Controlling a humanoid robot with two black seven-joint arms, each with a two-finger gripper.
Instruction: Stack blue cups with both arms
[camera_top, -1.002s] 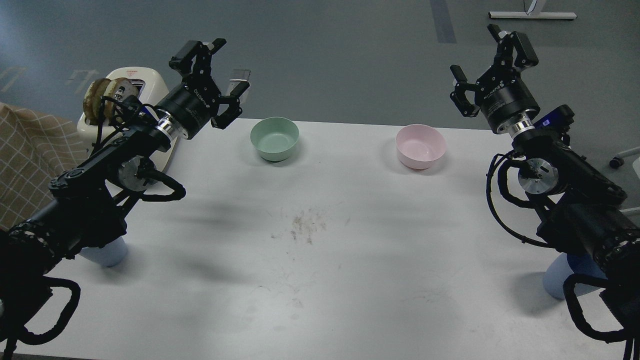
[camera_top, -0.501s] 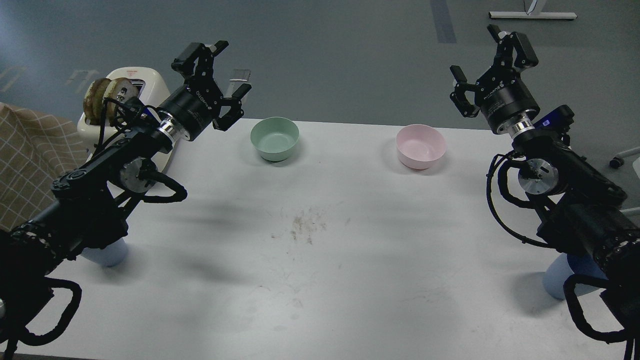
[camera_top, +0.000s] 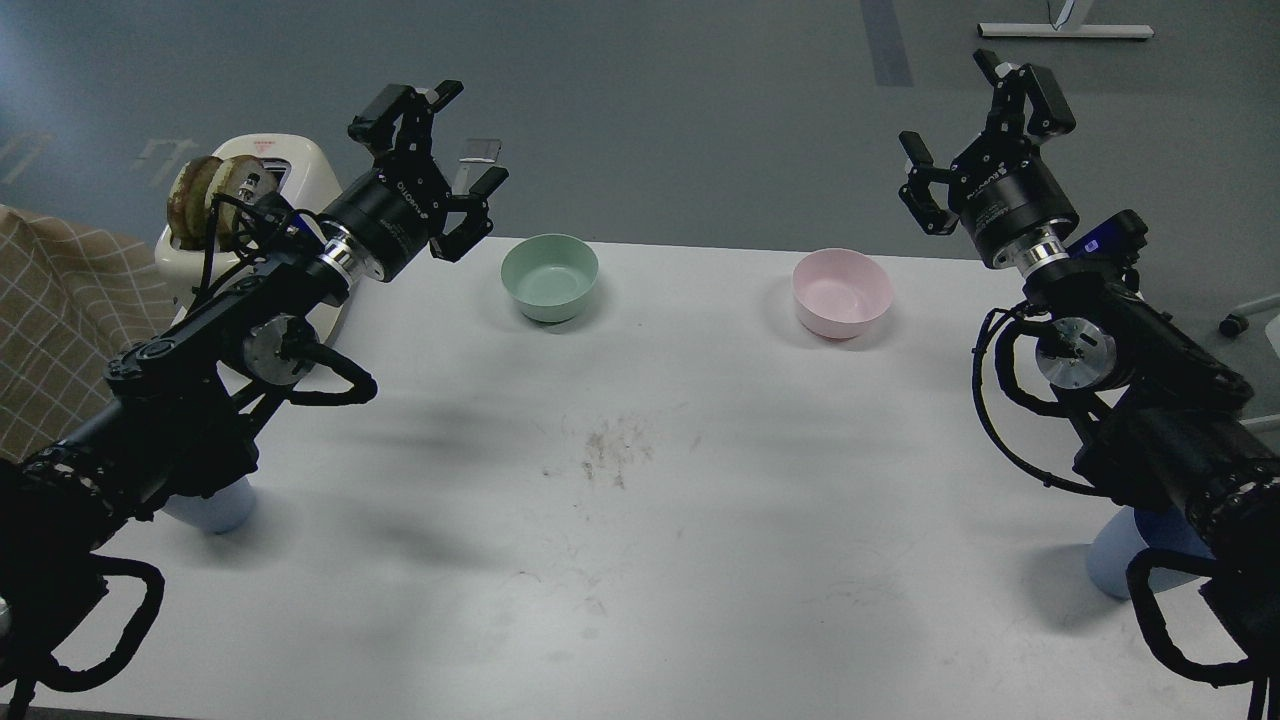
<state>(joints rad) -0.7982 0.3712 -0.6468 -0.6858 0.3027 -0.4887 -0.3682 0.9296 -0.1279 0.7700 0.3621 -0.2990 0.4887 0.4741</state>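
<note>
One blue cup (camera_top: 215, 508) stands upright near the table's front left, mostly hidden under my left arm. The other blue cup (camera_top: 1125, 548) stands upright at the front right, partly hidden behind my right arm. My left gripper (camera_top: 470, 135) is open and empty, held high above the table's far left, left of the green bowl. My right gripper (camera_top: 965, 115) is open and empty, held high beyond the table's far right edge, right of the pink bowl. Both grippers are far from the cups.
A mint-green bowl (camera_top: 549, 277) and a pink bowl (camera_top: 841, 292) stand at the back of the white table (camera_top: 640, 520). A cream toaster (camera_top: 262, 190) with bread in it sits at the back left. A checked cloth (camera_top: 50, 310) lies at the left edge.
My left gripper has shifted slightly to the right. The right arm has barely moved. The cups have not moved.
</note>
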